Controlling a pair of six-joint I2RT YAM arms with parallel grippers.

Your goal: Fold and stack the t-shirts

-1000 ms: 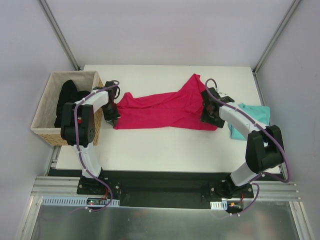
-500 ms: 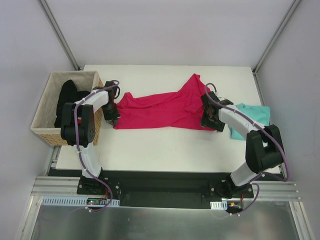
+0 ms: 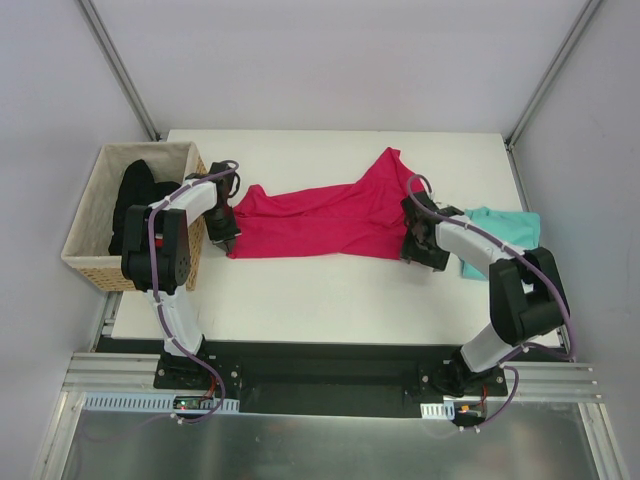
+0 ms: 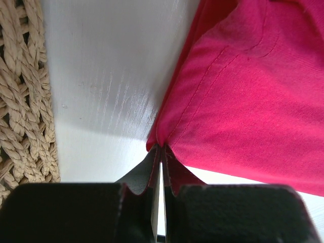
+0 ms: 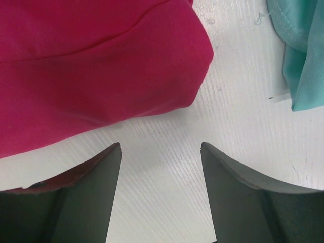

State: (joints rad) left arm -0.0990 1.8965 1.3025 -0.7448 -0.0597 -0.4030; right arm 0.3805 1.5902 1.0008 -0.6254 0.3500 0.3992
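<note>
Your left gripper is clamped tight on a pinch of the pink t-shirt; in the left wrist view the hemmed corner of the cloth is drawn into a narrow crease between the two fingers at the bottom centre of the frame, with bare table to its left. Your right gripper stands wide and holds nothing: in the right wrist view its two dark fingers sit at the lower edge with white tabletop between them, and the rounded folded edge of the pink t-shirt lies just above and to the left of the gap. From overhead, the pink t-shirt stretches across the middle of the table, from the left gripper at centre left to the right gripper at centre right, with one point of cloth rising toward the upper centre. The teal t-shirt lies folded at the right edge of the table, partly under your right arm and near the pink one. A wicker basket at the left of the frame holds a black garment.
</note>
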